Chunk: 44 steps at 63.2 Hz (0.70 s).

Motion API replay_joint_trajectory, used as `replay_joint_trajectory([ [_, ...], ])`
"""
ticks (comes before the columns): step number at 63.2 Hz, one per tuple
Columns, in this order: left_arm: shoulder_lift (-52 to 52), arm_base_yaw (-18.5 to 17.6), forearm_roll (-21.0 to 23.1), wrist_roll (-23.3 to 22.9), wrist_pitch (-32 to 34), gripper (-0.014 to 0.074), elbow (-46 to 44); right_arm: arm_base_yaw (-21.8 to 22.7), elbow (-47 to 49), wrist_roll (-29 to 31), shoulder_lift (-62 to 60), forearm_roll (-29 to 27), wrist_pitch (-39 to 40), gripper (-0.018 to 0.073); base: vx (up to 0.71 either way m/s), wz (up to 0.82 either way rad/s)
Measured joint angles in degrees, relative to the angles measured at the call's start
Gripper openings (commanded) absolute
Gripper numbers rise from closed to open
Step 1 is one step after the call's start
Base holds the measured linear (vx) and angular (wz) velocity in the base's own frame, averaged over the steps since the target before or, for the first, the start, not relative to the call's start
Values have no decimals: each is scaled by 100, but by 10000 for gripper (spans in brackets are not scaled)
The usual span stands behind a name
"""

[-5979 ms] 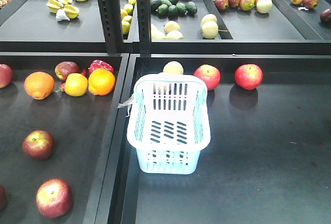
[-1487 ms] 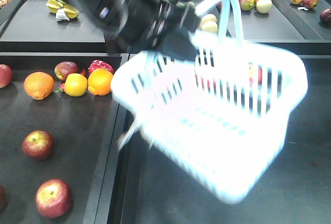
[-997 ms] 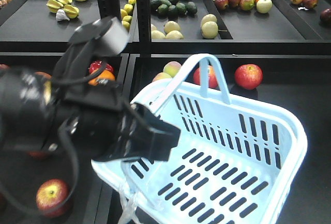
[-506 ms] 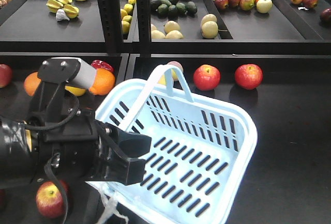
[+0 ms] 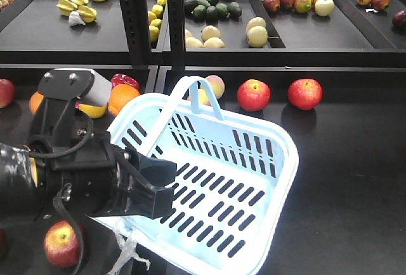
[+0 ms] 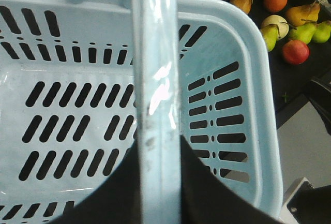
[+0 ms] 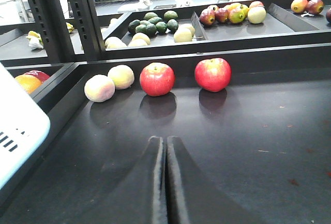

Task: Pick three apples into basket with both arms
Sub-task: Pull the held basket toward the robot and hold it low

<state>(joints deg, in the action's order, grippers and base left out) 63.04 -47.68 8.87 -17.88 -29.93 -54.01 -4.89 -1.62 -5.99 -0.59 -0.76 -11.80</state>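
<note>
The pale blue basket (image 5: 209, 180) hangs tilted above the divider between the two trays. My left gripper (image 6: 158, 154) is shut on its hoop handle (image 6: 155, 79), and the black left arm (image 5: 76, 180) fills the lower left. Two red apples (image 5: 253, 94) (image 5: 305, 93) lie at the back of the right tray, seen close as apples (image 7: 156, 78) (image 7: 212, 74). A third apple (image 5: 63, 243) lies at the lower left. My right gripper (image 7: 166, 141) is shut on nothing, low over the right tray, pointing at those two apples. A basket corner (image 7: 15, 125) shows at its left.
Oranges (image 5: 124, 97) and another red apple (image 5: 5, 91) lie in the left tray. Two pale fruits (image 7: 99, 88) (image 7: 121, 76) rest left of the apples. A black upright post (image 5: 174, 8) and an upper shelf (image 5: 330, 37) of mixed fruit stand behind.
The basket stood alone on the right tray six seconds ago. Since then the left arm has swung it up by the handle and carried it down and leftward.
</note>
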Motion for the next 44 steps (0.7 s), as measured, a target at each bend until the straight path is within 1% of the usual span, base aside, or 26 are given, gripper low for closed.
replay_joint_trajectory([
  [12, -254, 0, 176, -4, -47, -7, 6, 0, 0, 0, 0, 0, -5, -4, 0, 0],
  [23, -512, 0, 181, -4, -42, -7, 6, 0, 0, 0, 0, 0, -5, -4, 0, 0],
  [44, -534, 0, 181, -4, -227, -7, 6, 0, 0, 0, 0, 0, -11, -4, 0, 0],
])
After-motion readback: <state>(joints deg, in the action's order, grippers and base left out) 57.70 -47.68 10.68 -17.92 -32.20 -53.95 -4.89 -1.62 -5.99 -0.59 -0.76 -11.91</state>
